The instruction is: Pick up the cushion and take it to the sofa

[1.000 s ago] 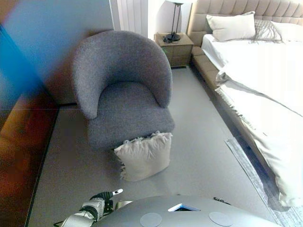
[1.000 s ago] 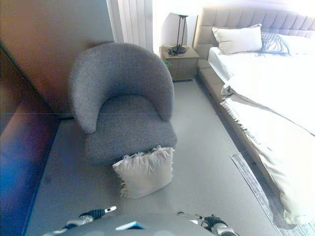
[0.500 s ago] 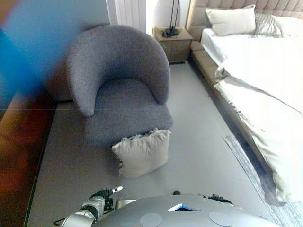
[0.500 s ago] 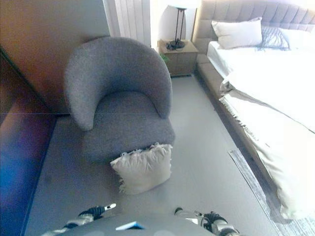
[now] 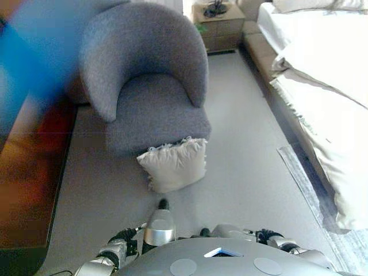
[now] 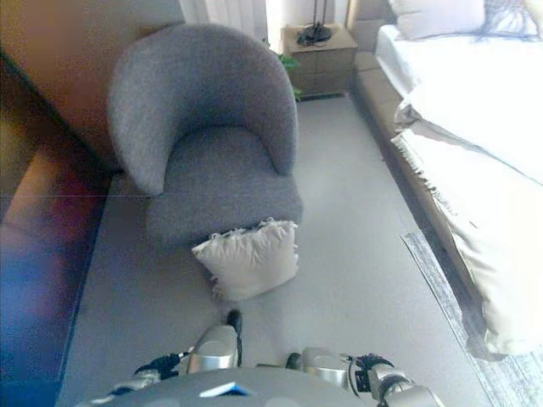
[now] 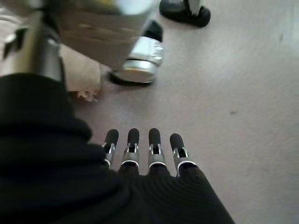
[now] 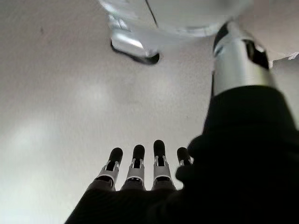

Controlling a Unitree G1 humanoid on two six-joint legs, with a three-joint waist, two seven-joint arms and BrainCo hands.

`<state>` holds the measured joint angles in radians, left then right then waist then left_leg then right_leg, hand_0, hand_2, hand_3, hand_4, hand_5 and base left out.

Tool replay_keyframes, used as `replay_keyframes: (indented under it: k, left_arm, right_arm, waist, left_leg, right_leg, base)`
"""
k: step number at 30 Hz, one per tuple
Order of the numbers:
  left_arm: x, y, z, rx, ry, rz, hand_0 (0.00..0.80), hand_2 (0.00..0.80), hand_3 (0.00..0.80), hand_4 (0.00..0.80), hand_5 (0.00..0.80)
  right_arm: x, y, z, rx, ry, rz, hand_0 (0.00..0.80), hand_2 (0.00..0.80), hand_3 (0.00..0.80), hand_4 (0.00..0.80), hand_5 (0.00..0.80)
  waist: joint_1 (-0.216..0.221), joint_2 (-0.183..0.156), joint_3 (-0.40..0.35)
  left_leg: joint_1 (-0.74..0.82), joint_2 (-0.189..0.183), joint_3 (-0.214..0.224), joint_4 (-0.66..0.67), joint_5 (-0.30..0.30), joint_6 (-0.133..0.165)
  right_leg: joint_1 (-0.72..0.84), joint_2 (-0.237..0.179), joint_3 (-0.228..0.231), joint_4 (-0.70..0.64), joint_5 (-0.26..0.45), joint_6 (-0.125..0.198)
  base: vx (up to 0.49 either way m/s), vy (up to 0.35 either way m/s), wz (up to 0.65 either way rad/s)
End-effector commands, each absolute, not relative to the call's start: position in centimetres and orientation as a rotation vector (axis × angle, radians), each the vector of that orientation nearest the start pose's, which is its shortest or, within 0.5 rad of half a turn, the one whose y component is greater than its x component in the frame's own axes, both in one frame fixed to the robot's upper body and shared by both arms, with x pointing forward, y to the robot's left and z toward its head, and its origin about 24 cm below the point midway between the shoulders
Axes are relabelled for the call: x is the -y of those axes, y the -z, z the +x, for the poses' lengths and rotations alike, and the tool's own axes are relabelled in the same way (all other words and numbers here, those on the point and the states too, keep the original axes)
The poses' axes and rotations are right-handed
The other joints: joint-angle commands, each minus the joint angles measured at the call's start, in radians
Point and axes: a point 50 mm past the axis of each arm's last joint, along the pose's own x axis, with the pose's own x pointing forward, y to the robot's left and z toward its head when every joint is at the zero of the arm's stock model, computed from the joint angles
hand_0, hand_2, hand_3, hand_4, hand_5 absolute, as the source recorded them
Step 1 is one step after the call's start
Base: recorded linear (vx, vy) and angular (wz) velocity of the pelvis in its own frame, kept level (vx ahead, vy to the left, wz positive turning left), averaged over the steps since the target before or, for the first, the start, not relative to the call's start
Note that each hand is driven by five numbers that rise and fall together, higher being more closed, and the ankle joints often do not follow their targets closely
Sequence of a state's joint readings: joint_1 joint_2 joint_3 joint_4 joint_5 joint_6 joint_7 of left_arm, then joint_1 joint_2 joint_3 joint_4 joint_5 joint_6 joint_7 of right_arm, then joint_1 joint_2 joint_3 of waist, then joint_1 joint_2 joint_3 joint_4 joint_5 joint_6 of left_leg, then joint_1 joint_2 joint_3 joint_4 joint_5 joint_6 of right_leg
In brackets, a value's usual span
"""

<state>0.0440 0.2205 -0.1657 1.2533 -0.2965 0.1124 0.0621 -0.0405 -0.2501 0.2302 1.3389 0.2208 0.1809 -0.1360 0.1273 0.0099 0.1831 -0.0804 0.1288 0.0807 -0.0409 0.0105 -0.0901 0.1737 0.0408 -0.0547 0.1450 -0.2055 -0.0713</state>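
Note:
A cream cushion (image 5: pixel 174 165) with frilled edges stands on the grey floor, leaning against the front of the grey tub-shaped sofa chair (image 5: pixel 146 86). It also shows in the right eye view, cushion (image 6: pixel 248 259) below chair (image 6: pixel 208 127). My left hand (image 7: pixel 142 149) hangs low over the bare floor with straight fingers and holds nothing. A corner of the cushion (image 7: pixel 83 77) shows beyond it, well apart from the fingers. My right hand (image 8: pixel 135 170) hangs the same way on the other side, fingers straight and empty.
A bed with a white duvet (image 5: pixel 328 86) runs along the right side, with a rug edge (image 5: pixel 307 184) beside it. A wooden nightstand (image 5: pixel 221 23) stands at the back. Dark wooden furniture (image 5: pixel 29 172) lines the left.
The head camera has tilted down and come closer, so the chair and cushion sit higher in the picture. The cushion itself has not moved. Both hands still hang empty.

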Motion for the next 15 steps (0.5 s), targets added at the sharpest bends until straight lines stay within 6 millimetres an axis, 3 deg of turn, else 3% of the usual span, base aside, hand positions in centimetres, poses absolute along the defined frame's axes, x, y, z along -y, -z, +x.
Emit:
replay_keyframes:
  k: [1, 3, 5, 7, 10, 12, 14, 15]
  left_arm:
    - [-22.6, 17.1, 5.3, -1.419, -0.238, 0.095, 0.000, 0.000, 0.000, 0.000, 0.000]
    - [-23.1, 17.0, 5.6, -1.424, -0.281, 0.125, 0.000, 0.000, 0.000, 0.000, 0.000]
    - [-23.8, 16.8, 5.8, -1.407, -0.293, 0.090, 0.000, 0.000, 0.000, 0.000, 0.000]
    - [-24.4, 16.5, 6.7, -1.354, -0.249, 0.098, 0.000, 0.000, 0.000, 0.000, 0.000]
    - [-25.2, 16.1, 7.7, -1.325, -0.234, 0.131, 0.000, 0.000, 0.000, 0.000, 0.000]
    - [-25.5, 15.8, 8.5, -1.312, -0.223, 0.149, 0.000, 0.000, 0.000, 0.000, 0.000]
    - [-25.5, 15.4, 10.3, -1.278, -0.174, 0.172, 0.000, 0.000, 0.000, 0.000, 0.000]
    - [-25.2, 15.2, 11.4, -1.251, -0.151, 0.179, 0.000, 0.000, 0.000, 0.000, 0.000]
  right_arm:
    - [24.5, 16.7, 5.3, -1.492, 0.261, -0.300, 0.000, 0.000, 0.000, 0.000, 0.000]
    - [24.1, 16.8, 4.9, -1.492, 0.267, -0.282, 0.000, 0.000, 0.000, 0.000, 0.000]
    - [23.8, 16.9, 4.8, -1.484, 0.263, -0.269, 0.000, 0.000, 0.000, 0.000, 0.000]
    - [23.6, 17.0, 4.8, -1.462, 0.260, -0.254, 0.000, 0.000, 0.000, 0.000, 0.000]
    - [23.3, 16.9, 6.1, -1.392, 0.214, -0.285, 0.000, 0.000, 0.000, 0.000, 0.000]
    - [23.3, 16.7, 6.9, -1.351, 0.196, -0.317, 0.000, 0.000, 0.000, 0.000, 0.000]
    - [23.2, 16.4, 8.5, -1.306, 0.183, -0.331, 0.000, 0.000, 0.000, 0.000, 0.000]
    - [23.3, 16.2, 9.2, -1.291, 0.208, -0.321, 0.000, 0.000, 0.000, 0.000, 0.000]
  waist:
    - [-0.016, -0.004, -0.038]
    - [-0.022, -0.016, -0.038]
    - [-0.020, -0.036, -0.047]
    - [-0.009, -0.058, -0.069]
    - [-0.011, -0.057, -0.084]
    - [-0.017, -0.049, -0.086]
    - [-0.031, -0.042, -0.075]
    - [-0.044, -0.039, -0.058]
  left_leg:
    - [-0.084, 0.012, 0.059, 0.032, 0.111, 0.013]
    - [-0.090, 0.007, 0.054, 0.081, 0.094, 0.025]
    - [-0.099, -0.019, 0.039, 0.130, 0.059, 0.053]
    - [-0.105, -0.059, 0.035, 0.138, 0.028, 0.099]
    - [-0.066, -0.096, 0.011, 0.111, 0.001, 0.142]
    - [-0.037, -0.102, 0.002, 0.095, -0.007, 0.145]
    - [-0.003, -0.109, 0.001, 0.073, -0.006, 0.135]
    - [0.025, -0.110, 0.001, 0.062, -0.024, 0.121]
  right_leg:
    - [0.108, -0.040, -0.034, 0.020, -0.075, 0.077]
    - [0.097, -0.061, -0.051, 0.074, -0.094, 0.098]
    - [0.082, -0.083, -0.054, 0.152, -0.063, 0.125]
    - [0.058, -0.094, -0.047, 0.268, 0.035, 0.169]
    - [-0.100, -0.107, -0.037, 0.477, 0.168, 0.222]
    - [-0.188, -0.126, -0.057, 0.472, 0.181, 0.218]
    - [-0.256, -0.160, -0.096, 0.345, 0.175, 0.203]
    - [-0.300, -0.220, -0.114, 0.253, 0.188, 0.204]
  base:
    - [0.501, 0.116, -0.36]
    - [0.558, 0.082, -0.23]
    - [0.576, 0.063, -0.15]
    - [0.489, 0.064, -0.35]
    - [0.371, 0.031, -0.12]
    - [0.244, -0.050, -0.09]
    - [0.195, -0.151, 0.09]
    - [0.104, -0.222, 0.09]
